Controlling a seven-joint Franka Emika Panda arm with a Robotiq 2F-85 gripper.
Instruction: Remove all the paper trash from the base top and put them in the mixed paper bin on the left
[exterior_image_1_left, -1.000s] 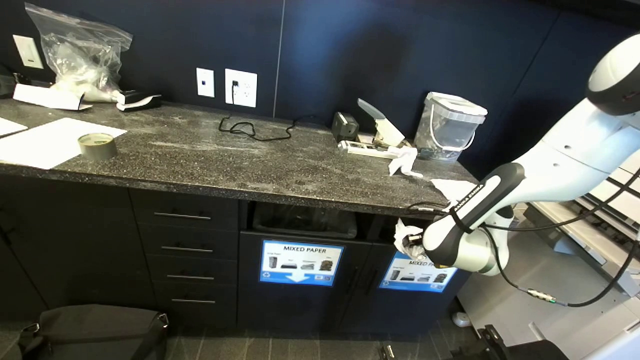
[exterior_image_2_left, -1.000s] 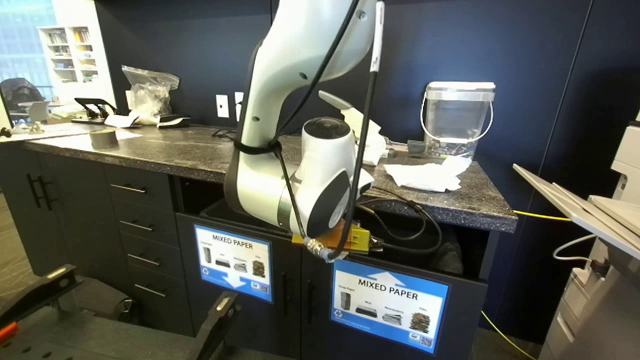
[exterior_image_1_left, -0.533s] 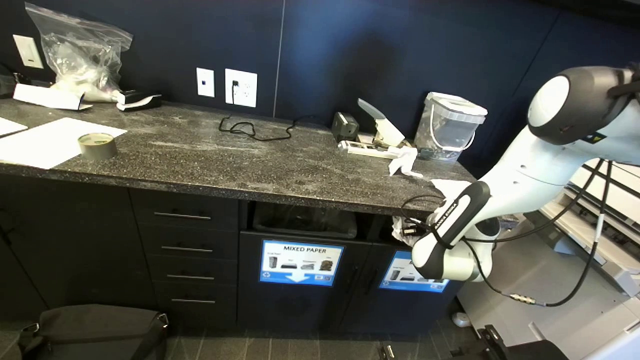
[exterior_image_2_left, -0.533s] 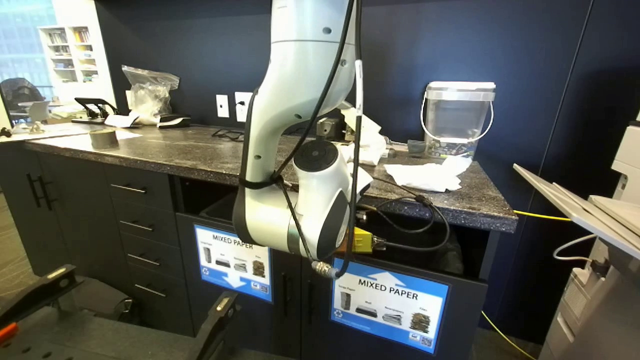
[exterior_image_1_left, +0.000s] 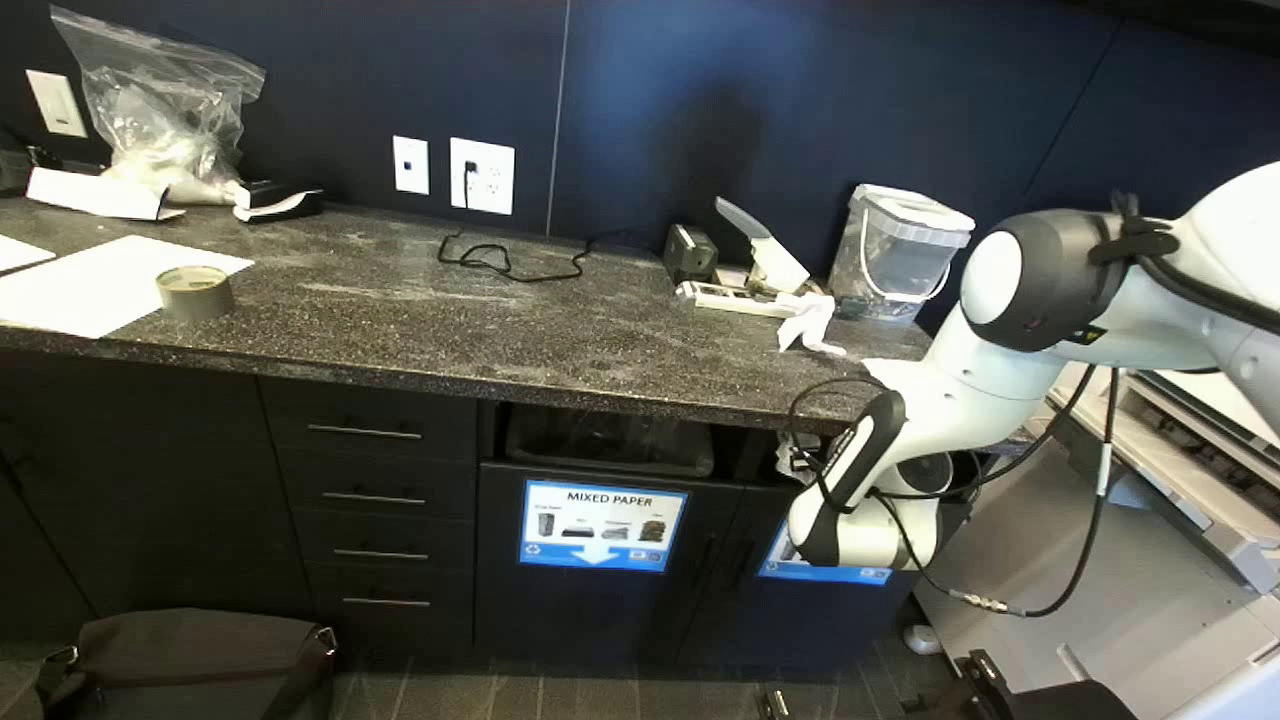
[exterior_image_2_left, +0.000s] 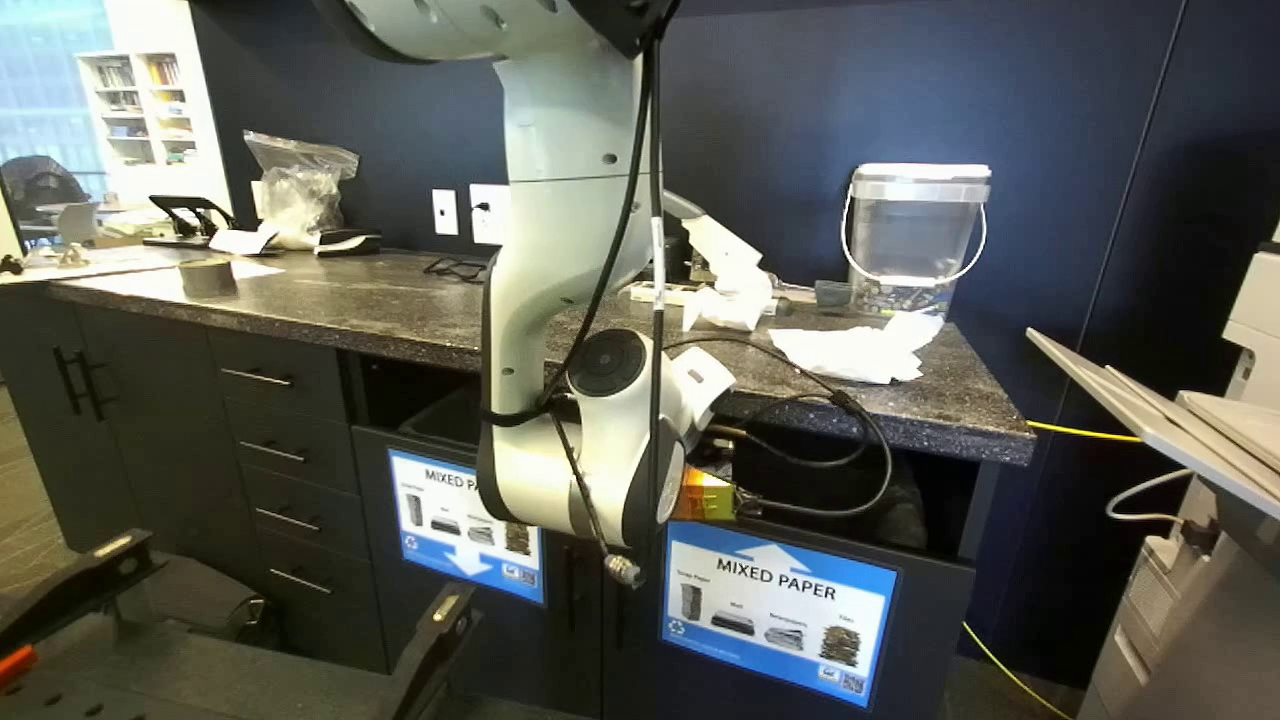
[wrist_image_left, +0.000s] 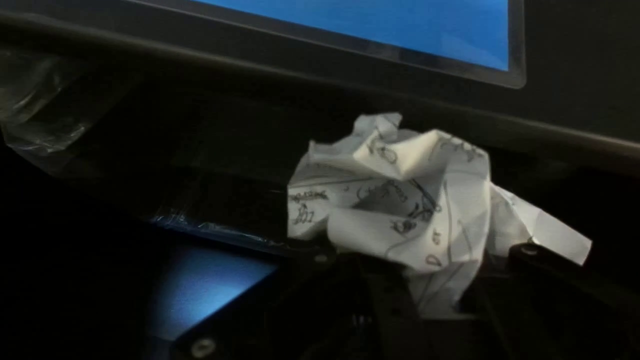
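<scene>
Crumpled paper (wrist_image_left: 420, 200) crosswise in the claw (wrist_image_left: 430, 262)

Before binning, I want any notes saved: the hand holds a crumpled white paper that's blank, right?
Not blank: the wrist view shows dark handwriting on the crumpled white paper. The hand does hold it.

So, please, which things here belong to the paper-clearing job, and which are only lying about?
For the job:
crumpled paper in the jaws
white scrap and creased sheet on the countertop
one of the MIXED PAPER bins

Lying about:
large flat sheets
tape roll
clear plastic bag
lidded bucket
</scene>
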